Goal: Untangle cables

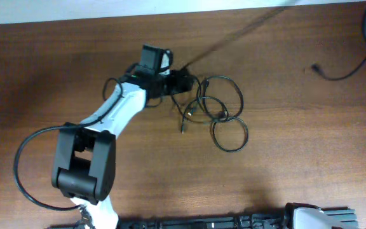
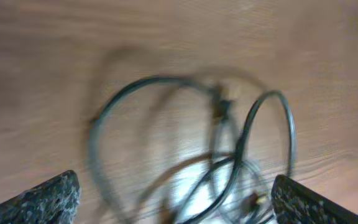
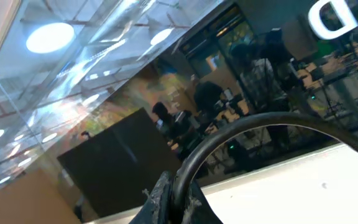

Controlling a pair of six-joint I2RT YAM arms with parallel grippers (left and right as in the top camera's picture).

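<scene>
The cables (image 1: 221, 108) lie as a tangle of thin black loops on the wooden table, right of centre. My left gripper (image 1: 184, 81) sits at the tangle's left edge. In the left wrist view the cables (image 2: 247, 137) are blurred loops just ahead of the open left gripper (image 2: 176, 208), with nothing between its fingertips (image 2: 51, 199). A thin taut cord (image 1: 234, 35) runs from the tangle up to the top edge of the overhead view. The right gripper (image 3: 178, 199) points up at the room and is shut on a black cable (image 3: 260, 121) that arches to the right. That gripper is outside the overhead view.
The small plug of the black cable (image 1: 345, 75) in the right gripper hangs at the far right. A thick black cable (image 1: 19, 165) loops from the left arm's base. The right arm's base (image 1: 316, 216) sits at the bottom edge. The table's far edge (image 1: 75, 16) runs along the top.
</scene>
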